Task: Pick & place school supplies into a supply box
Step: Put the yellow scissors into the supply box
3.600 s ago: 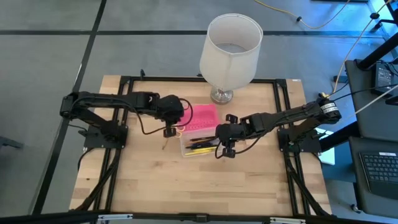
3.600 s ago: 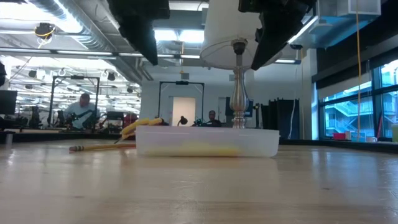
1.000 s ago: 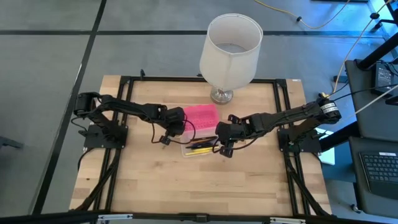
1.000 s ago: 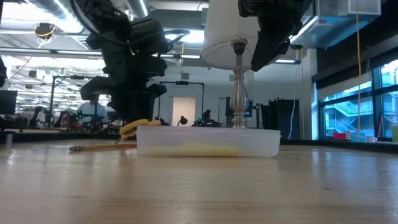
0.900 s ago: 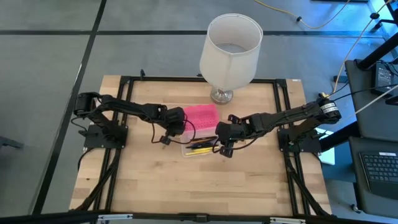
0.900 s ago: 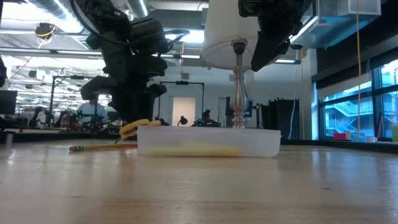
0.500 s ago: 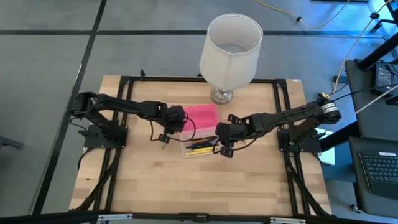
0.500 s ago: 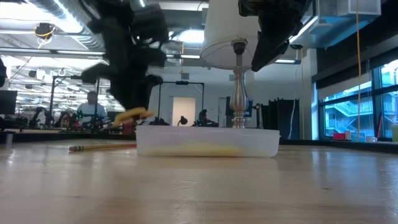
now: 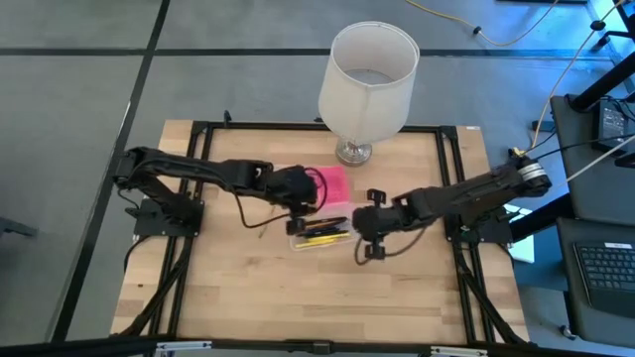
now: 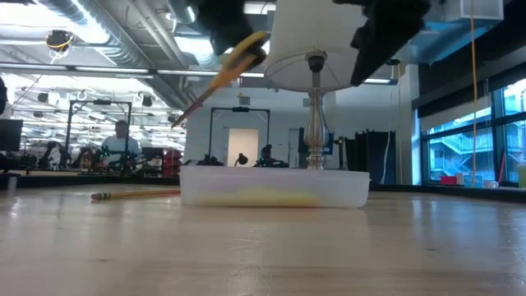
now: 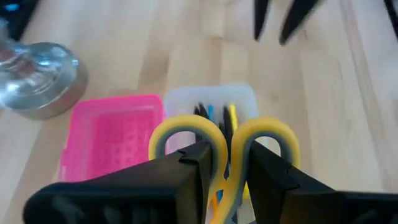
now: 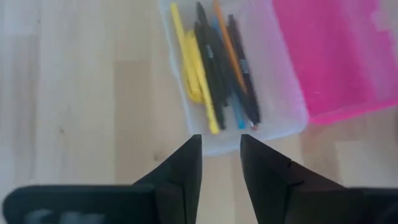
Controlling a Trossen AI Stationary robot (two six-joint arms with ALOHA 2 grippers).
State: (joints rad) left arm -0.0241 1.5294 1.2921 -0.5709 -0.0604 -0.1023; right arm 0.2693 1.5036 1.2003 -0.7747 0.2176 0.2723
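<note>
My left gripper (image 9: 298, 190) is shut on the yellow-handled scissors (image 10: 238, 57) and holds them in the air over the left end of the clear supply box (image 9: 319, 231). The box lies open on the table and holds several pens and yellow pencils (image 12: 214, 68). Its pink lid (image 9: 332, 182) lies flat behind it. My right gripper (image 9: 365, 236) is open and empty, just off the box's right near corner. One yellow pencil (image 10: 136, 195) lies on the table left of the box. My left gripper pinches the scissors between its two fingers where the two yellow handle loops (image 11: 225, 155) meet; the loops stick out past the fingertips. The fingers come from above. The scissors are lifted clear and tilted, the blades (image 10: 185, 115) slanting down toward the table's left.
A tall lamp with a white shade (image 9: 368, 67) stands on its metal base (image 11: 37, 78) at the table's far edge, close behind the lid. Bare wooden table lies near the front edge (image 9: 317, 297). People sit in the room beyond the table (image 10: 122, 140).
My left gripper has taken the scissors up off the table and carried them toward the table's right, over the box; the scissors now hang tilted, blades down-left. My right gripper has drawn back a little toward the table's near edge.
</note>
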